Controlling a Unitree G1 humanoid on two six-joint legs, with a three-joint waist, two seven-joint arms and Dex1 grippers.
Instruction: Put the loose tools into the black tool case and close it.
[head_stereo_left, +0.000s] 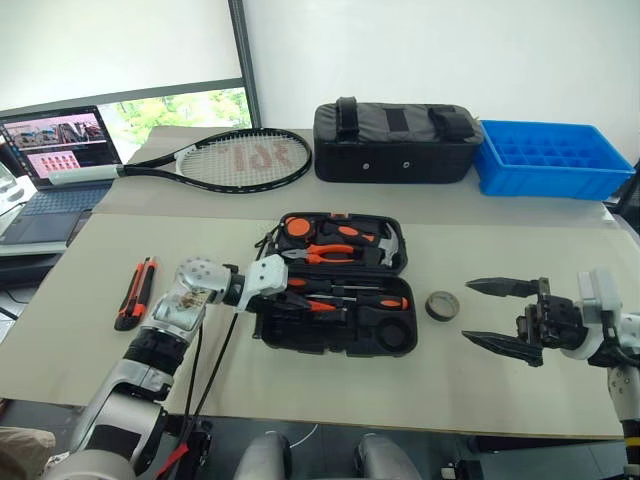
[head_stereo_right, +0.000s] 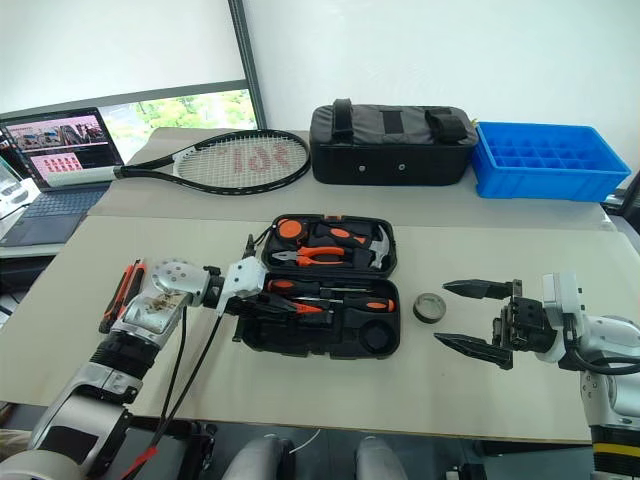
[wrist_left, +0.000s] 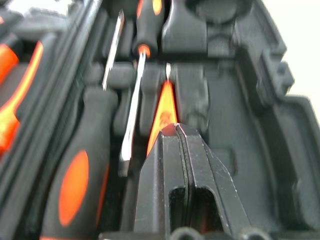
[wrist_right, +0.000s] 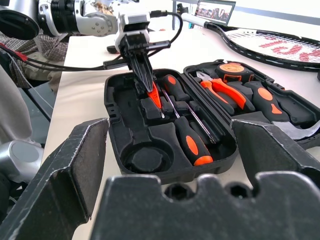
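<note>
Nearest, at the front right of the tabletop (head_stereo_left: 330, 405): right end effector (head_stereo_left: 490, 312), fingers spread wide, holding nothing, pointing toward the case. Just beyond its tips, a small dark tape roll (head_stereo_left: 442, 305), flat on the tabletop, just right of the case and apart from it.

At the front left: left end effector (wrist_right: 148, 85), fingers pressed together on a slim orange tool (wrist_right: 155, 95), reaching into the near half of the case from its left edge. Tool tilted, tip down in a moulded slot beside two screwdrivers.

Centre: black case (head_stereo_left: 392, 347), lying open, both halves flat. In the near half, two screwdrivers (wrist_right: 189, 137) with orange-and-black handles, side by side, plus a bare round recess at the right end. In the far half, pliers (head_stereo_left: 327, 253), a hammer (head_stereo_left: 392, 243) and a round orange-and-black tool, seated in slots.

Left of the case, well apart: an orange-and-black knife (head_stereo_left: 135, 292), loose on the tabletop.

Farther back: racket (head_stereo_left: 235, 160) lying flat, black bag (head_stereo_left: 395, 140) to its right, blue crate (head_stereo_left: 550, 160) beside the bag. At the far left edge, an open laptop (head_stereo_left: 55, 150).
</note>
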